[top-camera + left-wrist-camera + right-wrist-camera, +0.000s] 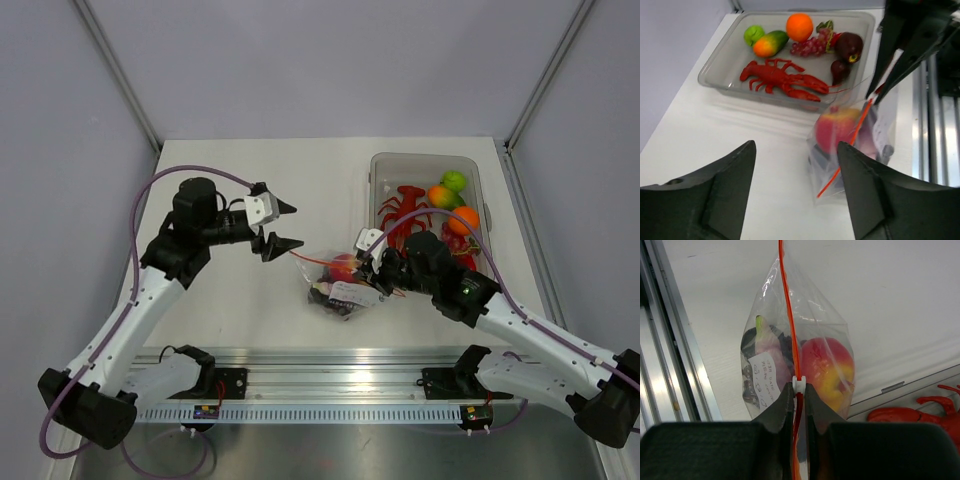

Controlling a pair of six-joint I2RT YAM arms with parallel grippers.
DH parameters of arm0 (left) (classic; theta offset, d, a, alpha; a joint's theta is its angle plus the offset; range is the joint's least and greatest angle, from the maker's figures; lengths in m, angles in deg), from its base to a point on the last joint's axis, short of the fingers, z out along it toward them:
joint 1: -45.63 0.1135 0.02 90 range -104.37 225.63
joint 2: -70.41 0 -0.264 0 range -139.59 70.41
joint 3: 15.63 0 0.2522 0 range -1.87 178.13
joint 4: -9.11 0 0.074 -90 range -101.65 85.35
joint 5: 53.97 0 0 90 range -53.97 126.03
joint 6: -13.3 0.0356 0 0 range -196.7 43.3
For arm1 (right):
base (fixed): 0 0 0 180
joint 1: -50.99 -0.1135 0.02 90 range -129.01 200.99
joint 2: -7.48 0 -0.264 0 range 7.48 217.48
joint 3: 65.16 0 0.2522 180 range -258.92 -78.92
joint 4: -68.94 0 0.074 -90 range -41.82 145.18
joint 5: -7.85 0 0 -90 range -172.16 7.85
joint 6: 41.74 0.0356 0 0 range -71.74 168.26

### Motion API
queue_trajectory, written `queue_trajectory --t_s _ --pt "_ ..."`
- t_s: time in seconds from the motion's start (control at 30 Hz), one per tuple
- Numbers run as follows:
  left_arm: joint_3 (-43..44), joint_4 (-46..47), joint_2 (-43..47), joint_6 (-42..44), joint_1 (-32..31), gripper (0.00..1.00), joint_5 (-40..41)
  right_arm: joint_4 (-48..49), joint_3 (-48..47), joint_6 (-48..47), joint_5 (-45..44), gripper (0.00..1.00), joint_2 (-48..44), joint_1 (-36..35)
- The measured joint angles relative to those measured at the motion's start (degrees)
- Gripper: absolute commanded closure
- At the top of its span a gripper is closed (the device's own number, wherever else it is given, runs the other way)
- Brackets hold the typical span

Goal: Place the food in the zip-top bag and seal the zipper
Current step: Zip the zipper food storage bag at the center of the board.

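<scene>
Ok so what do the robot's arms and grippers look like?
Both the left arm and right arm have white links with black joints and a looping purple cable. The left gripper and right gripper each carry two black, wedge-shaped fingers.

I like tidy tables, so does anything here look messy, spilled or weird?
Nothing is spilled or broken. One odd thing: the right gripper is pinched on the zipper of the zip-top bag, yet the red lobster, orange and grapes lie in the clear tub, not bagged.
</scene>
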Motion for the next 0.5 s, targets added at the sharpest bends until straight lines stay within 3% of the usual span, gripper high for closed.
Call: queue_trajectory --t_s 0.2,0.5 --pt "1.66 -4.42 1.11 6.82 -6.38 0.25 1.57 0.00 -0.09 0.00 0.17 1.00 0.20 0.00" --pt "1.97 -9.20 -8.52 11.78 -13.94 0.34 4.70 -0.24 -0.33 0.00 0.20 1.00 -0.09 0.00"
